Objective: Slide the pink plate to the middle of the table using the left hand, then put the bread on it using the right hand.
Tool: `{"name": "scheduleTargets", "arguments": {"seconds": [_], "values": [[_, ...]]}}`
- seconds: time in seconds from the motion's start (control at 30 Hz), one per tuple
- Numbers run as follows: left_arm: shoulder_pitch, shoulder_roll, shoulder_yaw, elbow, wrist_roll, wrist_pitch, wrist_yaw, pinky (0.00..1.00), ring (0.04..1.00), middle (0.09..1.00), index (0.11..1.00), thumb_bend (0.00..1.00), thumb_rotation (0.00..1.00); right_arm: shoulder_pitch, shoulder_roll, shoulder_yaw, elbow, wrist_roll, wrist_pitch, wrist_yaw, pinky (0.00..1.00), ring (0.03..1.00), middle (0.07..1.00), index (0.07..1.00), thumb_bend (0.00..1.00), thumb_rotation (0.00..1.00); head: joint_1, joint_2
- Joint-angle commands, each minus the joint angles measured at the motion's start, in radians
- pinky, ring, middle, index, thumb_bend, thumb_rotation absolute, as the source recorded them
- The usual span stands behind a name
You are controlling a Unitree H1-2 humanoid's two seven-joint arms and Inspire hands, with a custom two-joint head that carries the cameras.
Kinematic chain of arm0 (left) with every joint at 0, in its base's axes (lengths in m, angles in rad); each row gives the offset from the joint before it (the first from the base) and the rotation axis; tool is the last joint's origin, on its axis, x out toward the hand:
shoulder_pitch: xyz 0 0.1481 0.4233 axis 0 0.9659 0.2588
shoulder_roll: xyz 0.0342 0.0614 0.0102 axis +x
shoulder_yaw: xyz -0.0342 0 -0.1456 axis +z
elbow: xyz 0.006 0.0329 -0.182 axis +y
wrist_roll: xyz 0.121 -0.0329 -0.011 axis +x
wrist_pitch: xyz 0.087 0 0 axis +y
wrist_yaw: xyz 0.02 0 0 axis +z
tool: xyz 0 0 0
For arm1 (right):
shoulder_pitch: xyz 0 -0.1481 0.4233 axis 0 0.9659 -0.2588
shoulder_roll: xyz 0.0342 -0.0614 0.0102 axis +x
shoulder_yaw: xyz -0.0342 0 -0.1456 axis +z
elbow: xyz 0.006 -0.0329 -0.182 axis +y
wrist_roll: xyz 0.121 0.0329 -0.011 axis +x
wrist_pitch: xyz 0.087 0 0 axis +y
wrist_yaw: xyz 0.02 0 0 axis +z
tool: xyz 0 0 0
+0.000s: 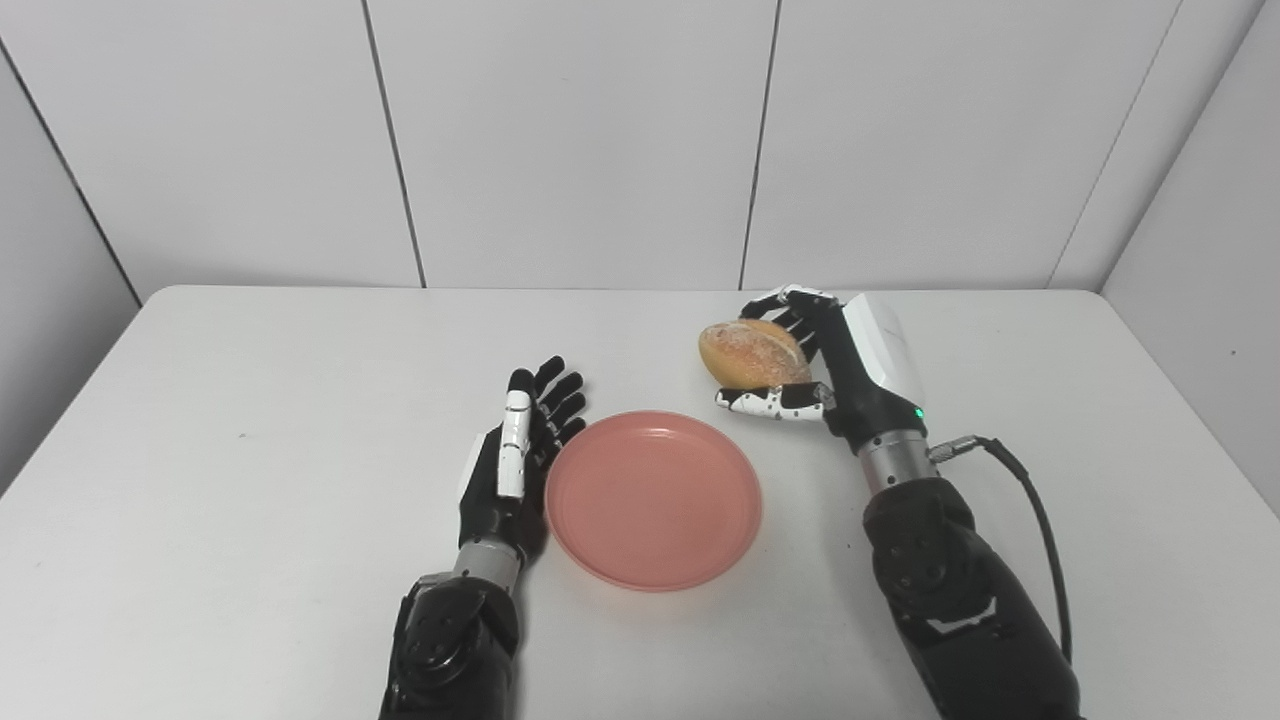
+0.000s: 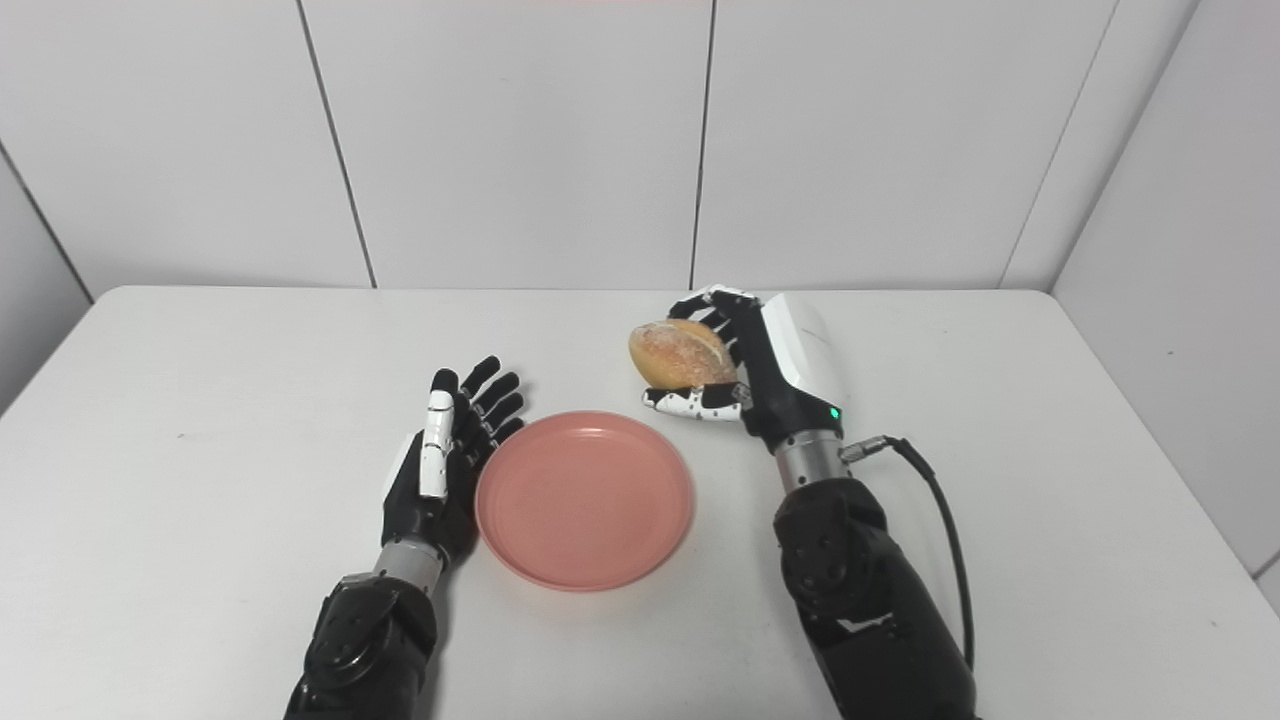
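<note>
Left robot hand flat, fingers spread; right robot hand curled closed.

White table, and just one thing lying on it: the pink plate, sitting flat near the middle, a little toward the front edge, well clear of both side edges.

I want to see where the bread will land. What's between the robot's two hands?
The pink plate, empty, lies on the table between the left robot hand and the right robot hand, which holds the bread. Both views show it.
</note>
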Motion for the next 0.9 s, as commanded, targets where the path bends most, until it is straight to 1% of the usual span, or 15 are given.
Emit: {"name": "scheduleTargets", "arguments": {"seconds": [0.0, 0.1, 0.2, 0.33, 0.37, 0.53, 0.7, 0.87], "values": [[-0.024, -0.005, -0.002, 0.016, 0.013, -0.038, 0.002, 0.9, 0.909, 0.894, 0.883, 0.6, 1.0, -0.028, 0.014, 0.003, -0.025, -0.002, -0.022, 0.013, 0.37, 0.442, 0.461, 0.533, 0.52, 0.0, 0.001, 0.0], [-0.034, 0.002, -0.001, 0.044, 0.028, -0.073, 0.008, 0.91, 0.91, 0.897, 0.888, 0.59, 1.0, -0.019, 0.028, 0.024, -0.003, -0.02, -0.04, 0.023, 0.35, 0.429, 0.457, 0.536, 0.52, 0.0, 0.001, 0.0], [-0.042, 0.009, 0.002, 0.066, 0.046, -0.103, 0.013, 0.91, 0.914, 0.903, 0.895, 0.59, 1.0, -0.006, 0.043, 0.04, 0.02, -0.015, -0.063, 0.027, 0.36, 0.433, 0.458, 0.536, 0.52, 0.0, 0.001, 0.002], [-0.047, 0.014, 0.005, 0.081, 0.057, -0.139, 0.01, 0.91, 0.915, 0.907, 0.9, 0.58, 1.0, 0.004, 0.05, 0.059, 0.039, -0.02, -0.062, 0.045, 0.38, 0.454, 0.464, 0.532, 0.52, 0.0, 0.0, 0.003], [-0.048, 0.017, 0.004, 0.085, 0.063, -0.145, 0.013, 0.91, 0.915, 0.907, 0.9, 0.58, 1.0, 0.007, 0.05, 0.069, 0.047, -0.027, -0.071, 0.046, 0.39, 0.456, 0.465, 0.531, 0.52, 0.0, 0.0, 0.004], [-0.054, 0.02, 0.012, 0.094, 0.069, -0.151, 0.019, 0.93, 0.92, 0.913, 0.907, 0.57, 1.0, 0.015, 0.049, 0.099, 0.077, -0.051, -0.113, 0.037, 0.35, 0.434, 0.451, 0.539, 0.52, 0.0, 0.0, 0.004], [-0.055, 0.02, 0.015, 0.094, 0.066, -0.148, 0.02, 0.94, 0.919, 0.914, 0.908, 0.55, 1.0, 0.025, 0.043, 0.107, 0.08, -0.043, -0.112, 0.067, 0.36, 0.437, 0.453, 0.541, 0.51, 0.0, -0.001, 0.009], [-0.053, 0.018, 0.012, 0.094, 0.07, -0.152, 0.022, 0.92, 0.915, 0.912, 0.908, 0.56, 1.0, 0.038, 0.034, 0.118, 0.081, -0.063, -0.121, 0.08, 0.36, 0.455, 0.459, 0.538, 0.52, 0.0, 0.001, 0.012]]}}
